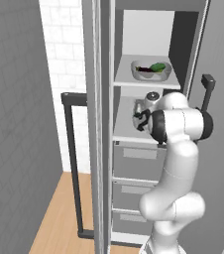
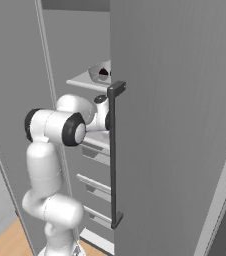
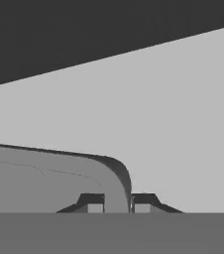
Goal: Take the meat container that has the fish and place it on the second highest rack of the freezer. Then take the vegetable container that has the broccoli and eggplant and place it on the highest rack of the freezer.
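Note:
In the hand view, my gripper (image 3: 118, 206) is shut on the raised rim of the dark-grey meat container (image 3: 115, 174), one fingertip on each side of its rounded corner. The tray lies on a pale surface, and its floor stretches off to the left. The fish is hidden. In the left base view, my gripper (image 1: 140, 119) reaches into the freezer (image 1: 134, 158) at the second shelf (image 1: 124, 135). The vegetable container (image 1: 151, 70), a pale bowl with the green broccoli (image 1: 158, 66) and dark eggplant (image 1: 144, 69), sits on the shelf above. That bowl (image 2: 101, 73) also peeks past the door in the right base view.
The open freezer door (image 1: 97, 149) stands edge-on at the left, carrying a long dark bar handle (image 1: 72, 163). A neighbouring grey panel (image 2: 175, 125) with a dark handle (image 2: 113, 155) closes off the right side. Grey drawers (image 1: 140, 163) sit under the shelves. The floor (image 1: 59, 218) is wooden.

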